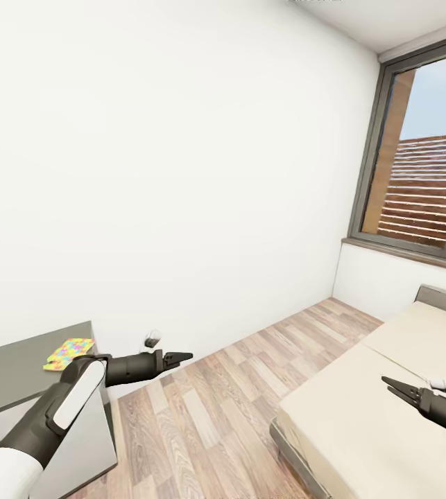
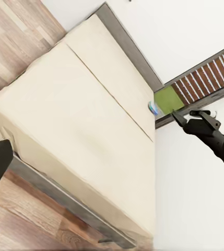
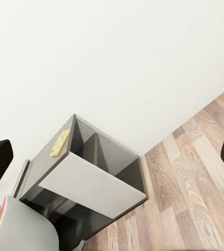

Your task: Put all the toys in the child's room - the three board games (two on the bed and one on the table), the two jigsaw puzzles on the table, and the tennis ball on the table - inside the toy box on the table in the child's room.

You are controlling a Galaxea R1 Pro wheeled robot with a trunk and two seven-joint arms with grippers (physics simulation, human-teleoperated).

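A puzzle (image 1: 69,352) lies on the table (image 1: 14,371), just behind the left gripper (image 1: 183,358). That gripper looks open and empty. The right gripper (image 1: 391,385), slightly spread, hovers over the bed (image 1: 361,423).

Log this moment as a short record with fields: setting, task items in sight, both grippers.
setting: bedroom with wood floor, window, white walls
table: at the head view's left
jigsaw puzzle: lies flat near the table's end
bed: at right, mattress bare where visible
left gripper: empty, held over the floor
right gripper: empty, held over the bed
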